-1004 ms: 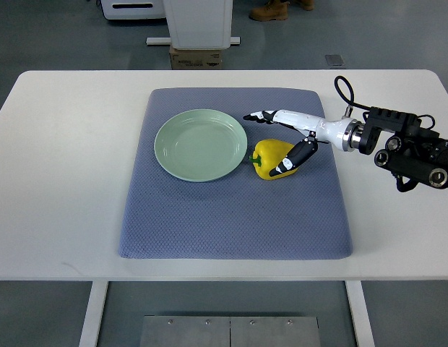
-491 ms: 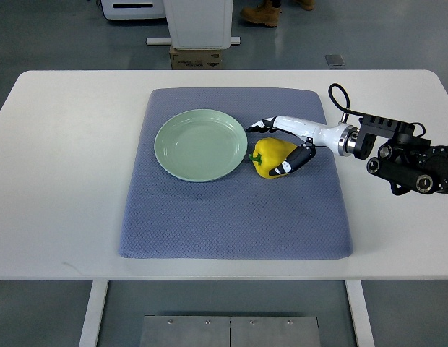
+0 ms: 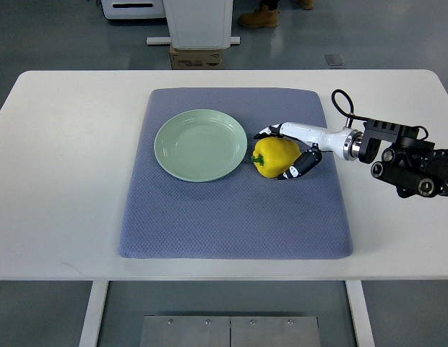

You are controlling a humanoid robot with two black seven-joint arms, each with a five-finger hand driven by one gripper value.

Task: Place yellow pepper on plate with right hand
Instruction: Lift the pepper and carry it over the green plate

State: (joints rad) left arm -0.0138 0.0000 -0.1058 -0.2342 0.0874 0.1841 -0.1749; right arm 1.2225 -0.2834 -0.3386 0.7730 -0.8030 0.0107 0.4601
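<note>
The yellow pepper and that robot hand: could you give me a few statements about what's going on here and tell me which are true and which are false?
1. The yellow pepper lies on the grey mat, beside the plate. True.
2. The green plate already holds the pepper. False: the plate has nothing on it; the pepper is just to its right.
3. The right hand has fingers on both the far and near sides of the pepper. True.
4. The pepper is lifted clear of the mat. False: it looks to rest on the mat.
5. A left hand is helping. False: only the arm from the right shows.
</note>
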